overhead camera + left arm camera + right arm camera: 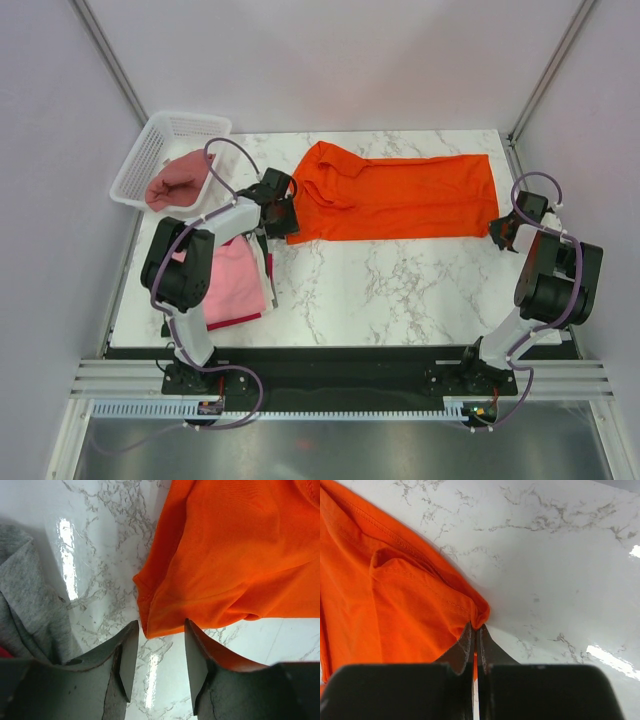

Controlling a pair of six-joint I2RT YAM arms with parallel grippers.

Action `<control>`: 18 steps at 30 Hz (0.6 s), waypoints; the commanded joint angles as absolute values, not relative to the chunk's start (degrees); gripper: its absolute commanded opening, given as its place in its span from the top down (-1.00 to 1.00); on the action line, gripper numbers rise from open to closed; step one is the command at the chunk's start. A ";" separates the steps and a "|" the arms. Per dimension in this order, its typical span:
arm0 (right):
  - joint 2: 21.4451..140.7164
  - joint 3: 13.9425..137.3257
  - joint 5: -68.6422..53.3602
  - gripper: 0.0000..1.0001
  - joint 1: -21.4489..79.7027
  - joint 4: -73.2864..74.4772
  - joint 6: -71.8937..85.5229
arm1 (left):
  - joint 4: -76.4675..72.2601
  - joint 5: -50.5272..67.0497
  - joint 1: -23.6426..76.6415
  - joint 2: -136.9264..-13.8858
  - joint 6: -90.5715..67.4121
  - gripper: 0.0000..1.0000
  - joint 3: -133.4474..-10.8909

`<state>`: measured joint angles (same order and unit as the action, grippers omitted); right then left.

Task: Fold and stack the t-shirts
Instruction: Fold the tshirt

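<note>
A bright orange t-shirt (400, 195) lies spread across the back of the marble table. My left gripper (283, 222) is open at the shirt's near left corner (155, 625); the corner lies between the fingertips. My right gripper (497, 233) is shut on the shirt's near right corner (480, 615), pinching a fold of cloth. A light pink shirt (235, 278) lies folded on a stack at the near left, with grey cloth (30, 605) and a red edge beneath. A dusty rose shirt (178, 183) sits in the basket.
A white mesh basket (150, 150) stands at the back left corner of the table. The folded stack lies beside the left arm. Bare marble (400, 290) lies in front of the orange shirt. Grey walls enclose the table on three sides.
</note>
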<state>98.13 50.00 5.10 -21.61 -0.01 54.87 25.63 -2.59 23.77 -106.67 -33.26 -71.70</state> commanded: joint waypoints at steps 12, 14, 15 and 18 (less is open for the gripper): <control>98.26 51.94 4.31 1.00 -22.50 -0.18 55.37 | 32.68 -11.93 23.47 -109.42 -25.76 0.96 -79.70; 98.00 52.29 4.75 1.00 -22.41 1.58 55.28 | 34.36 -17.02 23.38 -109.07 -24.27 0.96 -81.12; 97.39 52.38 5.01 1.00 -22.41 1.93 55.28 | 34.89 -18.09 23.29 -108.81 -23.91 0.96 -81.91; 96.33 51.95 5.71 1.00 -22.41 2.37 55.02 | 35.86 -18.64 23.20 -107.93 -23.29 0.96 -81.74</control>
